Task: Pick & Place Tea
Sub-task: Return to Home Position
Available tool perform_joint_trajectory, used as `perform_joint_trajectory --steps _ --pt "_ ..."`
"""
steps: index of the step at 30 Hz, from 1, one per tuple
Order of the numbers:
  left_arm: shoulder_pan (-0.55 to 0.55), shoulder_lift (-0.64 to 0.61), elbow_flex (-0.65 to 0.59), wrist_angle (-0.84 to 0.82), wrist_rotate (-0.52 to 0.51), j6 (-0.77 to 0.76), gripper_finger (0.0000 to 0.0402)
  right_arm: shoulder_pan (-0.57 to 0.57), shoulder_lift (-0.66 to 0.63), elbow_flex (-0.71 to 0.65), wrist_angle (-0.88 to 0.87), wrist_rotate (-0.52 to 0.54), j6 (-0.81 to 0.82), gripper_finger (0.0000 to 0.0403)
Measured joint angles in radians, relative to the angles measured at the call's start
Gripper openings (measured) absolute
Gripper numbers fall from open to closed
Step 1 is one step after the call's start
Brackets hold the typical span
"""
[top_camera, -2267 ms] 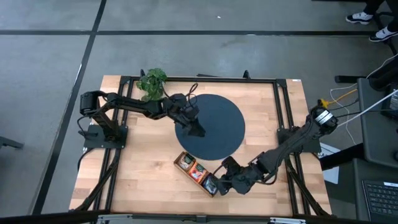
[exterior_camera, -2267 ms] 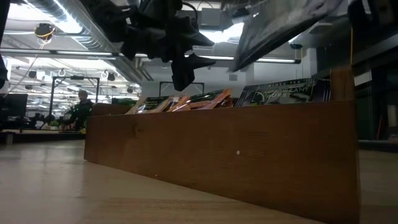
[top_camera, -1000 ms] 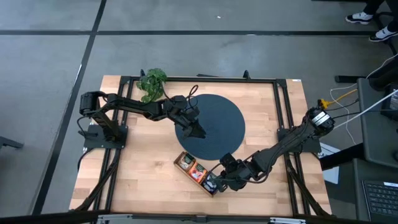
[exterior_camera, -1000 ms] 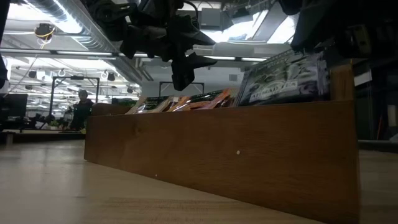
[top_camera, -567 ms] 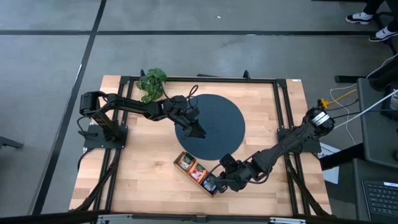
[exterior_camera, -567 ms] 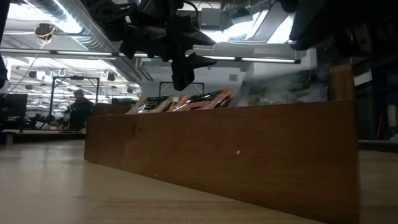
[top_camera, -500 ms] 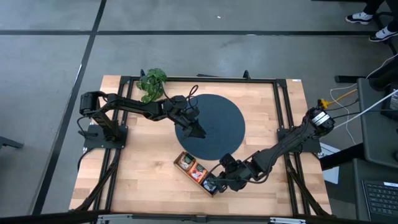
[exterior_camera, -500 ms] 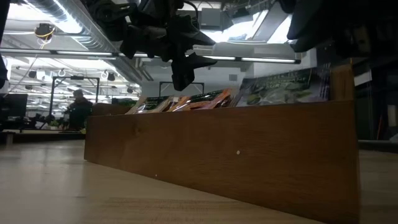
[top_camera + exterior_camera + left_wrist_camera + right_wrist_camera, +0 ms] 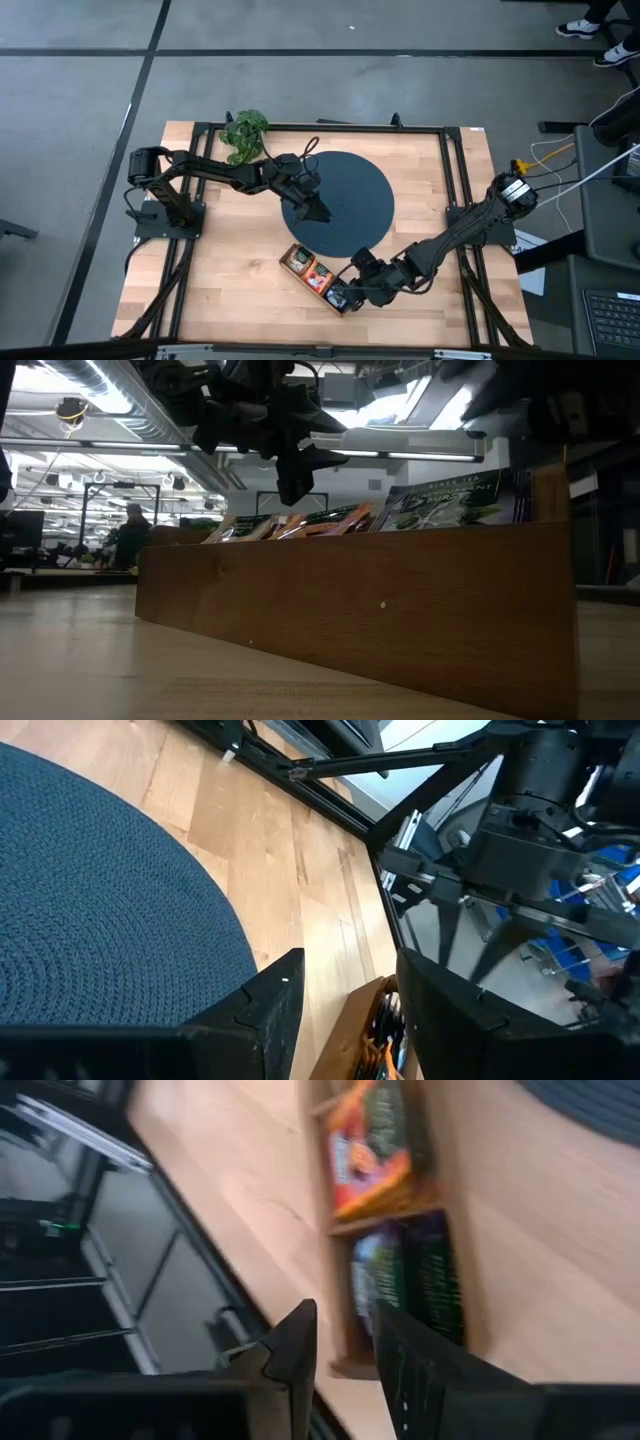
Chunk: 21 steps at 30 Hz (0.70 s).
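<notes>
The long wooden tray (image 9: 300, 262) lies on the table near its front edge, below the dark round mat (image 9: 360, 190). Tea sachets stand in its compartments: orange ones (image 9: 335, 518) in the middle and a dark green-blue one (image 9: 450, 500) leaning in the right end compartment (image 9: 405, 1280). My right gripper (image 9: 343, 1320) hangs open just above that end compartment, and the sachet is clear of its fingers. My left gripper (image 9: 318, 210) hovers open over the mat's near part, with nothing between its fingers (image 9: 270, 1005).
A leafy green plant (image 9: 243, 132) stands at the table's far left. A black frame (image 9: 450, 170) runs round the tabletop. Bare wood lies left of the tray (image 9: 220, 270). A person shows far off in the room (image 9: 128, 535).
The dark sachet was held upright above the tray's right end compartment. It has dropped lower and tipped back to lean inside that compartment. My right gripper has let go of it and stays just above, in about the same place.
</notes>
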Motion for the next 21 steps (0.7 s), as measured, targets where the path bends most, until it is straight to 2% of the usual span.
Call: perform_joint_trajectory --steps 4,8,10,12,14,16,21 --pt "0.0 0.0 0.0 0.0 0.0 -0.006 0.0157 -0.015 0.0 0.0 0.077 0.025 -0.01 0.0102" --pt "0.0 0.0 0.0 0.0 -0.001 -0.007 0.0157 -0.019 -0.004 -0.01 0.151 0.145 -0.262 0.0102" --pt "0.0 0.0 0.0 0.0 -0.001 -0.007 0.0157 -0.023 -0.03 -0.062 0.163 0.162 -0.289 0.0102" --pt "0.0 0.0 0.0 -0.001 0.0 -0.011 0.0157 -0.024 -0.066 -0.155 0.255 0.178 -0.299 0.0102" --pt "0.0 0.0 0.0 0.0 0.0 -0.036 0.0157 -0.013 -0.115 -0.282 0.44 0.198 -0.384 0.0102" --pt "0.0 0.0 0.0 -0.001 0.0 -0.058 0.0157 -0.001 -0.161 -0.427 0.738 0.192 -0.512 0.0102" --pt "0.0 0.0 0.0 0.007 0.0 -0.074 0.0157 -0.02 -0.224 -0.79 1.441 0.058 -0.773 0.0102"
